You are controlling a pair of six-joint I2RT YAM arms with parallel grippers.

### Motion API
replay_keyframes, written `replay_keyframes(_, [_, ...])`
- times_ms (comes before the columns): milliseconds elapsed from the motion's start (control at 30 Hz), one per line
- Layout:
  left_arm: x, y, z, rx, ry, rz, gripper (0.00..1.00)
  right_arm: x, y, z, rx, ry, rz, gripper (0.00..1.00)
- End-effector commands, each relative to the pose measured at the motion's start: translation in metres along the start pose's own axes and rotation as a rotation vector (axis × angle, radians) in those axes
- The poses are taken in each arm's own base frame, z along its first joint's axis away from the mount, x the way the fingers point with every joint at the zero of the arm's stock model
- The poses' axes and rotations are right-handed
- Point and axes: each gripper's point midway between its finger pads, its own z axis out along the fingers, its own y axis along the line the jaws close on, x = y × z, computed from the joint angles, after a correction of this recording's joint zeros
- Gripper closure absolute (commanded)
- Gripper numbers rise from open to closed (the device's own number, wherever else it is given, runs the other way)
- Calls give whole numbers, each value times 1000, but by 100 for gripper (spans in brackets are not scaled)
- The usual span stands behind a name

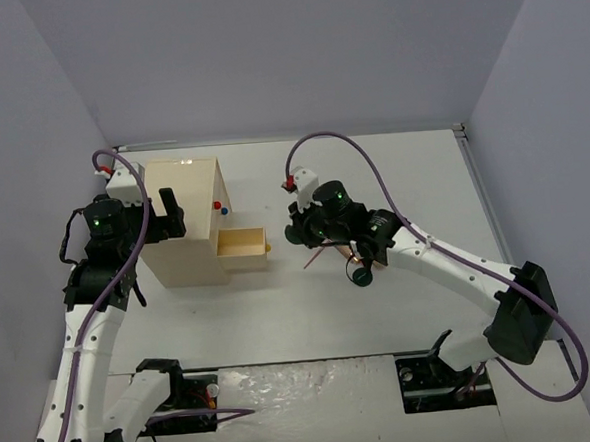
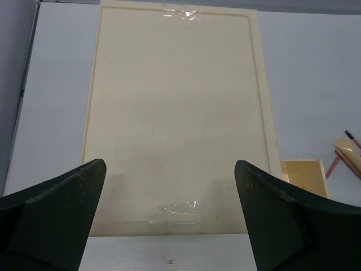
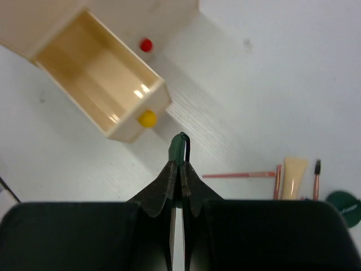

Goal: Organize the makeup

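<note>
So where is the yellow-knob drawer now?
The drawer stands pulled out of the right side of the cream box in the top view, with the right gripper just beyond it.

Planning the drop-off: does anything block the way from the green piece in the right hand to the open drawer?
Nothing visible does. The right hand pinches the green piece; only tabletop shows between it and the open drawer.

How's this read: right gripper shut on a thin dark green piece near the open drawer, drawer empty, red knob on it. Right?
One slip: the knob on the open drawer is yellow, not red; the red knob sits on the cream box face behind it, as the right wrist view shows. The rest holds: right gripper shut on the thin dark green piece, drawer empty.
</note>
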Motion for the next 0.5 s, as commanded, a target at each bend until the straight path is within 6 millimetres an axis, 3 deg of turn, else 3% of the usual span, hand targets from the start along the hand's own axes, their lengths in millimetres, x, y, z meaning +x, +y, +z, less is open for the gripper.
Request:
replay_keyframes(0, [-20, -2, 2, 9, -65, -15, 3, -70, 41, -9, -122, -171, -222, 100])
replay_keyframes(33, [-20, -2, 2, 8, -66, -14, 3, -73, 55, -8, -172, -175, -255, 100])
replay_keyframes(200, [-18, -1, 4, 6, -53, -11, 3, -87, 82, 25, -280, -199, -356, 100])
replay_keyframes(367, [-17, -3, 6, 14, -47, -12, 3, -81, 91, 55, -317, -174, -378, 98])
replay_keyframes(467, [-17, -3, 6, 17, -44, -14, 3, -77, 92, 62, -317, -162, -378, 86])
